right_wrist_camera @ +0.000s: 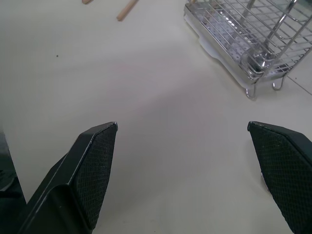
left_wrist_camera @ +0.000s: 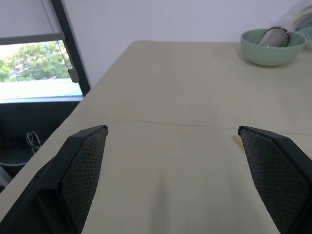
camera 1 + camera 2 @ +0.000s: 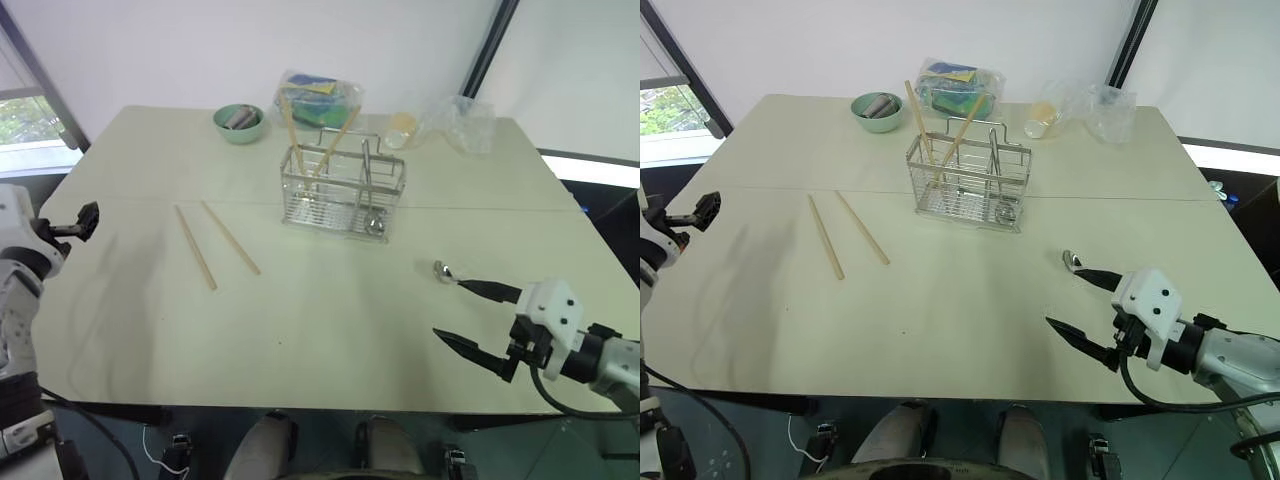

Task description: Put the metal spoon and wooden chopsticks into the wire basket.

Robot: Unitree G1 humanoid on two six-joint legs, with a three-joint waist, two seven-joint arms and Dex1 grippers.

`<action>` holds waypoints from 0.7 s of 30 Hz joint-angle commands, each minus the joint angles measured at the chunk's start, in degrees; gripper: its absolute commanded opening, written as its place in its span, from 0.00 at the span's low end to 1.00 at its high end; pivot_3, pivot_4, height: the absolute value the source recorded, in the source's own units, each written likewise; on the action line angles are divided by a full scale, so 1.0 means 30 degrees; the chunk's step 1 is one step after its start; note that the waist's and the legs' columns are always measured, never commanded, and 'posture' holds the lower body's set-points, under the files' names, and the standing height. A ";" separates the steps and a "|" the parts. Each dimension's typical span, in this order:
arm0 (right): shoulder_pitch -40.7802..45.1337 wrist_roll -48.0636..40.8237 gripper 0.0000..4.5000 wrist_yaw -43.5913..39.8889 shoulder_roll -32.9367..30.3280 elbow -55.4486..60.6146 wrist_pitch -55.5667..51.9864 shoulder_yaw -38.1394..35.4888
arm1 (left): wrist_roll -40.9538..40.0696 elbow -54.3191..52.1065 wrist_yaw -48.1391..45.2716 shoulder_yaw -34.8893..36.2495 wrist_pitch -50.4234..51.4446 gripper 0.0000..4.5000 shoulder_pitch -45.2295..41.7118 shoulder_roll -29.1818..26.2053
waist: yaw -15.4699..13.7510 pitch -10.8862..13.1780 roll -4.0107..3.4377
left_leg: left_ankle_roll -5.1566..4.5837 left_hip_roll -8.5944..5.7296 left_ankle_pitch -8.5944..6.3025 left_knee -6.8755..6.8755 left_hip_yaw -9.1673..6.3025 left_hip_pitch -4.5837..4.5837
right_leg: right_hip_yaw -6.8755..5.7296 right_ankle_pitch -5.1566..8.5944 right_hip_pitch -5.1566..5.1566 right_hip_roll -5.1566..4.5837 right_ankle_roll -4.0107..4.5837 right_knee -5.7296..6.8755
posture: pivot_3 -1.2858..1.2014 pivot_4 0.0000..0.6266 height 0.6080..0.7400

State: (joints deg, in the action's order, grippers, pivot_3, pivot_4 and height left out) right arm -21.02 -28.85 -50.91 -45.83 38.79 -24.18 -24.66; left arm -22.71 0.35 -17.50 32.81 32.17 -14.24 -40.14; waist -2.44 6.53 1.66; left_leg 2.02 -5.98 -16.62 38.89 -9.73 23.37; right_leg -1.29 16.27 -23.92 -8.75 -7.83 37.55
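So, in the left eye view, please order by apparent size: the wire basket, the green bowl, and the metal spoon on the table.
1. wire basket, clearly the largest.
2. green bowl, much smaller; it stands farther from the camera, which shrinks it somewhat.
3. metal spoon, the smallest; part of its handle is hidden by the right claw.

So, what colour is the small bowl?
Pale green; the bowl shows best in the left wrist view.
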 commanded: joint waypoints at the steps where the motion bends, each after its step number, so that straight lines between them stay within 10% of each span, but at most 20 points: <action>1: 0.0226 -0.0055 0.98 0.0089 0.0050 0.0160 0.0350 -0.0215 | 0.0076 -0.0379 -0.0058 0.0090 -0.0402 1.00 -0.0330 -0.0241 | 0.0006 0.0000 0.0000 | 0.0000 0.0001 0.0000 0.0000 0.0000 -0.0001 | 0.0000 0.0000 0.0005 0.0000 0.0001 0.0000 | 0.52 0.24 0.27; 21: 0.1442 0.0393 0.98 0.0270 -0.0155 -0.0522 0.0315 0.0362 | -0.0264 -0.0887 -0.0191 0.0126 -0.0021 1.00 -0.0320 -0.0296 | 0.0009 0.0000 0.0000 | -0.0016 0.0002 0.0010 0.0001 -0.0004 -0.0006 | -0.0016 -0.0002 0.0014 0.0004 0.0002 0.0000 | 0.52 0.24 0.27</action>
State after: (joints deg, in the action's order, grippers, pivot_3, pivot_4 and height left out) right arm -17.55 -27.74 -50.45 -45.91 36.75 -23.84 -23.15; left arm -23.15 -0.07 -17.98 32.50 32.28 -14.76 -40.12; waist -2.41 6.53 1.66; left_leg 1.96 -5.97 -16.58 38.89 -9.74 23.36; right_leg -1.34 16.27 -23.88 -8.73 -7.83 37.55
